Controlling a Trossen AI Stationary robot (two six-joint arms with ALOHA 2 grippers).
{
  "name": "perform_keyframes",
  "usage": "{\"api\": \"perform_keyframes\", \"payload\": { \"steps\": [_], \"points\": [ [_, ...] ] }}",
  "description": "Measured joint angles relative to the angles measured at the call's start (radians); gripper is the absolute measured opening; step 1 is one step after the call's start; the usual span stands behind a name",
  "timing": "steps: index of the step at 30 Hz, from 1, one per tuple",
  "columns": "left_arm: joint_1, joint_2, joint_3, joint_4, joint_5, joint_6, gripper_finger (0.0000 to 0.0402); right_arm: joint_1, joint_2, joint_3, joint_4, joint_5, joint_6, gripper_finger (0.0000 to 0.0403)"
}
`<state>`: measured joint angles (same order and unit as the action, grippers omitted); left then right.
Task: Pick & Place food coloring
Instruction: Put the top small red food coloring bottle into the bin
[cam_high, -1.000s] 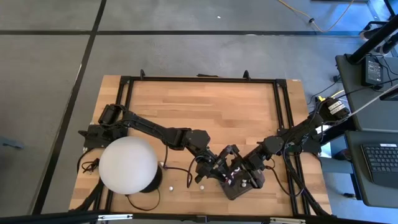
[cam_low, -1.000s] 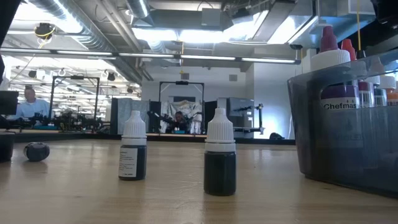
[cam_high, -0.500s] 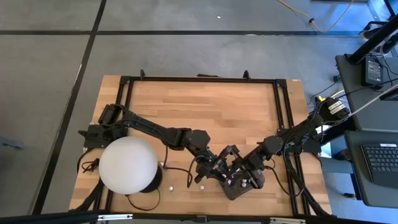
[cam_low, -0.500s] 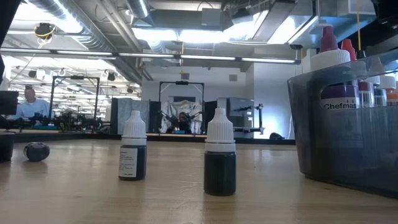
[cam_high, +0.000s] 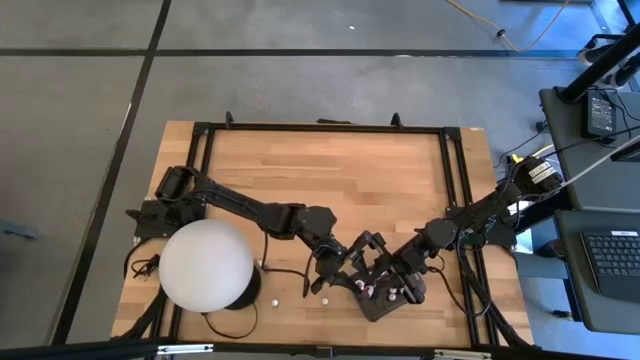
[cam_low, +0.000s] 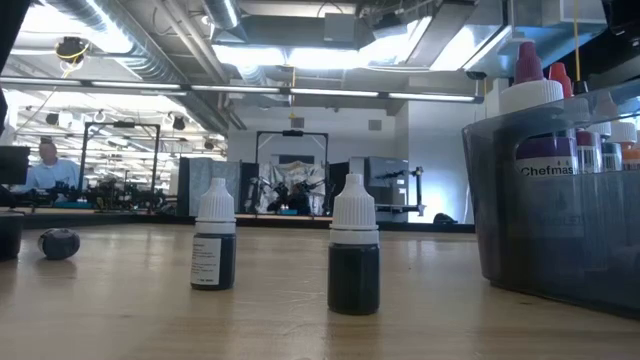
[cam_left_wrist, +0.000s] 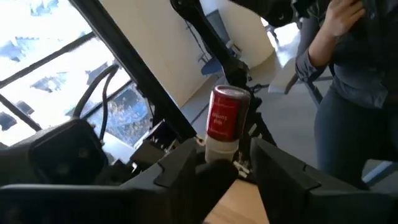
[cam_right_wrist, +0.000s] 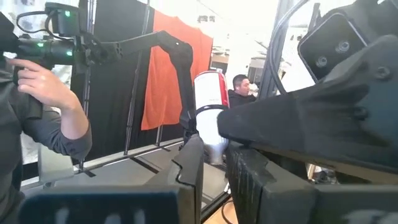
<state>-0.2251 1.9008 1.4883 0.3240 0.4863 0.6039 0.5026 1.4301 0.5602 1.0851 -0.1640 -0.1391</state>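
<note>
White dome (cam_high: 206, 265) at table's left front. Two white-capped dark bottles (cam_low: 354, 259) stand on the wood, labels too small to read. Left gripper (cam_left_wrist: 219, 163) is letting go of a white-capped red bottle (cam_left_wrist: 222, 122), its writing blurred. Right gripper (cam_right_wrist: 214, 162) seems clamped on the same bottle, above the grey tray (cam_low: 556, 230), where one bottle's label (cam_low: 546, 168) reads "Chefmas…". Person (cam_left_wrist: 348, 74) stands beyond.

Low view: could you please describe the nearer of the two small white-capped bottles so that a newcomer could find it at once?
On the wooden table, left of the dark grey translucent tray, two small white-capped bottles stand upright. The nearer bottle is the one closer to the tray. Its dark side looks plain, while the farther bottle bears a paper label.
</note>
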Motion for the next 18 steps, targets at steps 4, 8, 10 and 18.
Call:
{"api": "perform_keyframes", "payload": {
  "steps": [4, 8, 10, 18],
  "points": [
    [0.0, -0.036, -0.001, -0.056, -0.005, 0.025, 0.0168, 0.0, -0.003, 0.0, -0.049, 0.005, 0.003, 0.0058],
    [0.006, -0.089, -0.001, -0.139, 0.0, 0.003, 0.0175, 0.0, -0.047, 0.0, -0.173, 0.009, 0.004, 0.0058],
    [0.016, -0.107, 0.001, -0.19, 0.0, -0.025, 0.0175, 0.0, -0.088, 0.0, -0.264, 0.011, 0.004, 0.0057],
    [0.059, -0.12, 0.001, -0.353, 0.002, -0.196, 0.0172, 0.066, -0.239, 0.223, -1.063, 0.307, -0.063, 0.0057]
  ]
}}
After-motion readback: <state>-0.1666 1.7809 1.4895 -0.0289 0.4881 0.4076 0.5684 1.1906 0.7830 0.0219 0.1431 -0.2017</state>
